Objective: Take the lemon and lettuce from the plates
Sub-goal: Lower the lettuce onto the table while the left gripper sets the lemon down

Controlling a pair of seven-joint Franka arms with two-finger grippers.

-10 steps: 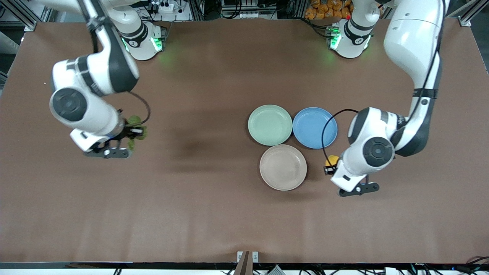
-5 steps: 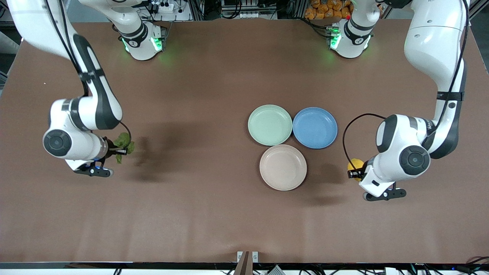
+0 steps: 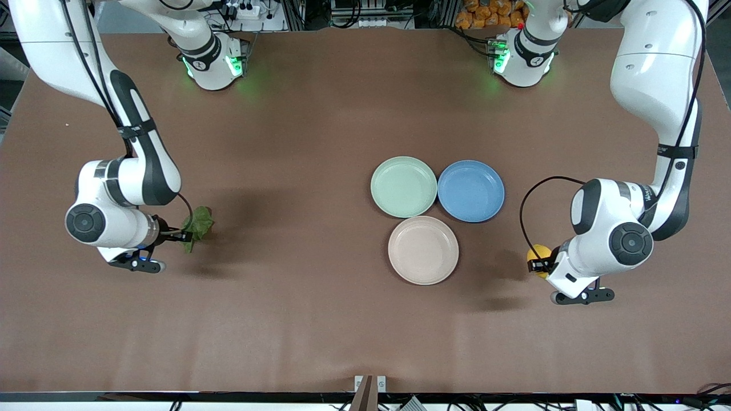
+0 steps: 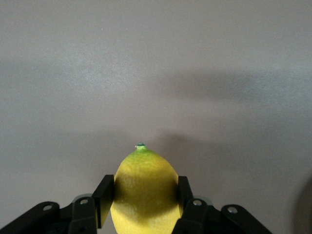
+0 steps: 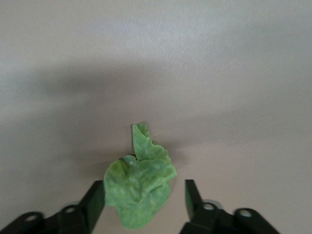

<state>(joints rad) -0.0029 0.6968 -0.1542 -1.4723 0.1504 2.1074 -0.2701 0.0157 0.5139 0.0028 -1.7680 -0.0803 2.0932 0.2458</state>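
Now both picks look done: the mint plate [image 3: 404, 186] and the beige plate [image 3: 423, 250] sit bare. Left claw [image 4: 142, 196] pinches the lemon [image 4: 144, 187] over the surface [image 3: 320, 319] near the left arm's end. Right claw [image 5: 145, 201] is spread, the lettuce [image 5: 139, 187] between its fingers over bare surface; contact unclear. Next move, judged: lower and let go. Finger bases are cut off in both wrist views.

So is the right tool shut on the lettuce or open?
Open: in the right wrist view the right tool has one finger clear of the lettuce, with a gap showing.
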